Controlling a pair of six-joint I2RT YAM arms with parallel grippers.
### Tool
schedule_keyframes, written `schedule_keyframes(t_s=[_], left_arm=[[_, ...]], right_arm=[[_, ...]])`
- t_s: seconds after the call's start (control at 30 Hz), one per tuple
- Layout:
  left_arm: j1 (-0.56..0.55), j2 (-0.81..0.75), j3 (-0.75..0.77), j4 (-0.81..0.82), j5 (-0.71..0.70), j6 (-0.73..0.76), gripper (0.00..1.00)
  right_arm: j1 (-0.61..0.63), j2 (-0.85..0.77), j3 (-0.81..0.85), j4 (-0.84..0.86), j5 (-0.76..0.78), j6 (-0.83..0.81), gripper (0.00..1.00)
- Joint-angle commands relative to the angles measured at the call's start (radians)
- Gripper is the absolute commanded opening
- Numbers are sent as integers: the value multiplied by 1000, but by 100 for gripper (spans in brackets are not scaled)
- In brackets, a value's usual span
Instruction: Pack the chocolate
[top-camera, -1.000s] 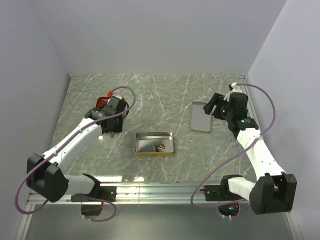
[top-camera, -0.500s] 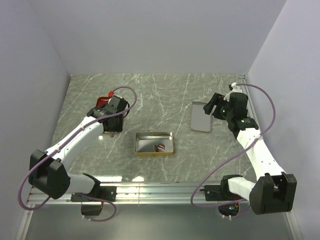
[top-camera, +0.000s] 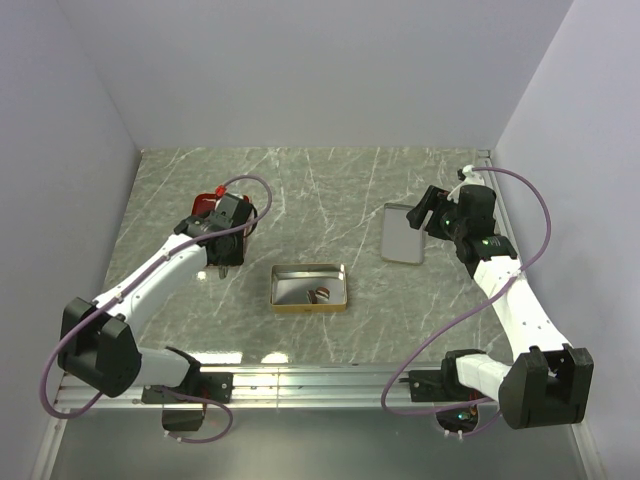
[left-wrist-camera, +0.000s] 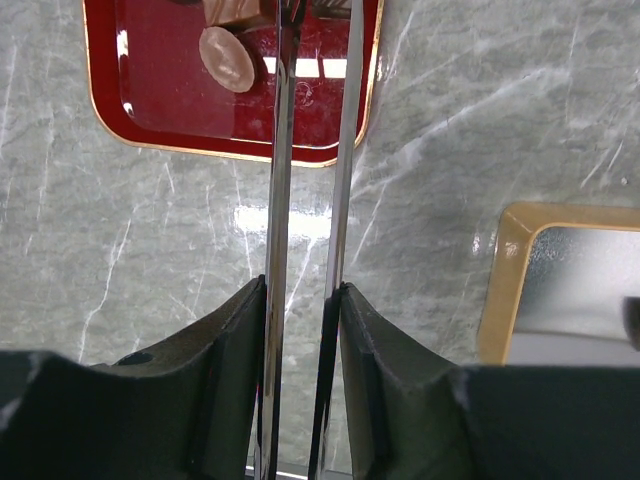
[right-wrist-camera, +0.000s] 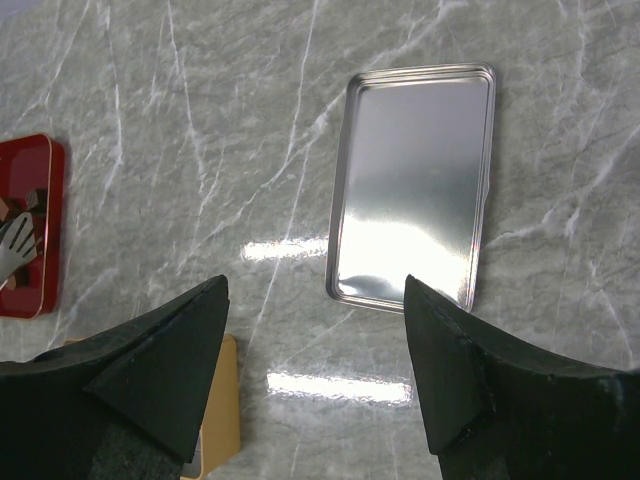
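A round brown chocolate (left-wrist-camera: 228, 58) lies in a red tray (left-wrist-camera: 150, 110) at the left of the table. Another chocolate (top-camera: 320, 294) sits in the open gold tin (top-camera: 309, 268) in the middle. My left gripper (left-wrist-camera: 300, 285) is shut on a pair of metal tongs (left-wrist-camera: 345, 120), whose two blades reach forward over the red tray (top-camera: 208, 198), their tips just past the round chocolate. Seen from above, the left gripper (top-camera: 222, 232) hangs over that tray. My right gripper (right-wrist-camera: 316, 285) stands open and empty above the table, short of the silver lid (right-wrist-camera: 415, 185).
The silver lid (top-camera: 403, 233) lies flat at the right, close to the right gripper (top-camera: 430, 210). The gold tin's edge (left-wrist-camera: 500, 280) shows right of the tongs, and its corner (right-wrist-camera: 222, 400) sits by my right gripper's left finger. White walls close the table in.
The left arm has shifted slightly to the right and down with the tongs still in its grip. The right arm has not moved.
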Motion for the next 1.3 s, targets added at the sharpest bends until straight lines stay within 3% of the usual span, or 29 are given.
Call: schedule_keyframes(t_s=[0.0,0.53,1.27], left_arm=[[4,6,0,24,6,17,39],[4,-25,0,-22,52,41,35],[4,-144,172,-154,152,39,34]], right_arm=[[7,0,36,7,4,1,77],[7,0,38,1,5,3,77],[7,-3,29,15,-10,10,77]])
